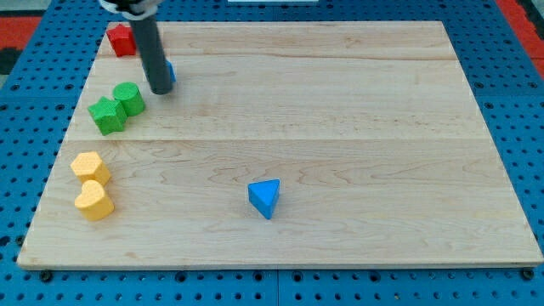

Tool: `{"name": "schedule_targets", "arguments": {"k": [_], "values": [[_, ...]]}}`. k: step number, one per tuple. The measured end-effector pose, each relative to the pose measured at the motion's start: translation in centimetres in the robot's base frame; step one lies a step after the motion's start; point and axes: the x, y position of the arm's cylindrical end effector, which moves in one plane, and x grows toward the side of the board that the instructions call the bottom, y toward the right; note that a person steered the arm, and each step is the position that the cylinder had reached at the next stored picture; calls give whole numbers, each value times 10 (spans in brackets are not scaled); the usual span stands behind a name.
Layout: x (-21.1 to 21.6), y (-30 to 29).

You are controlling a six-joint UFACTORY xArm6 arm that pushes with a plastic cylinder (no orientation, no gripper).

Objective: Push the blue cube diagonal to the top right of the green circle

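The blue cube (171,73) is sitting near the desk's (340,127) top-left corner, almost wholly hidden behind the rod; only a sliver is showing at the rod's right edge. The tip (160,90) is resting just at the cube's near side, so the cube is lying behind it, toward the view's top. The green circle (129,98) is lying below-left, touching the green star (107,116). The arm is carrying no fingers, only the rod. The cube already appears up-right of the circle.
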Motion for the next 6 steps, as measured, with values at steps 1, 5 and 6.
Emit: {"name": "schedule_targets", "arguments": {"k": [1,5,6], "values": [[-28,-1],[-63,14],[-92,34]]}}
